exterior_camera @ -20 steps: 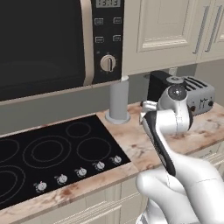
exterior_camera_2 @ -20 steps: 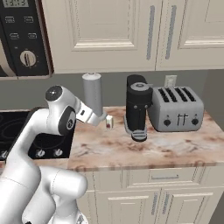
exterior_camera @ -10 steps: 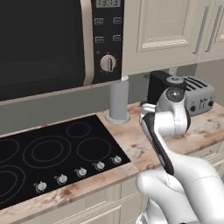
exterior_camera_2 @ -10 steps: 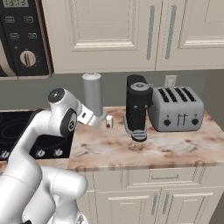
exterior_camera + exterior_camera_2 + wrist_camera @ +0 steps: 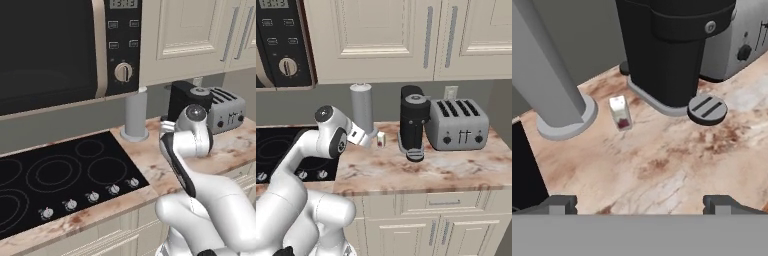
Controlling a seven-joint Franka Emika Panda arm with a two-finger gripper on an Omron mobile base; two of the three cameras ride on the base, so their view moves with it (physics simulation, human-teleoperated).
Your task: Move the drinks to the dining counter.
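Hand view showed, from left to right, a grey cylinder (image 5: pixel 549 85) on a round foot, a small clear container (image 5: pixel 620 113) with a pale top and something dark red in its bottom, a black coffee machine (image 5: pixel 672 50) with a round slotted drip plate (image 5: pixel 707 109), and the edge of a silver toaster (image 5: pixel 737 45) cut off at the right. No label or writing could be read on any of them. The small container stood upright on the marbled counter (image 5: pixel 662 165), between the cylinder's foot and the coffee machine's base, touching neither. What it was I could not tell; it was too small and blurred. The gripper (image 5: pixel 639 202) hung above the bare counter, its two dark fingertips (image 5: pixel 559 202) set wide apart with nothing between them.

From the right base view, the microwave (image 5: pixel 281 45) was cut off at the left edge; its display and button markings were too blurred to read. The cooktop (image 5: pixel 276 150) was partly hidden behind the white arm. The same small container (image 5: pixel 380 139) stood just right of the cylinder (image 5: pixel 362 107), with the coffee machine (image 5: pixel 414 122) and the four-slot toaster (image 5: pixel 457 125) further right. The toaster's slots looked dark; whether anything was in them I could not tell
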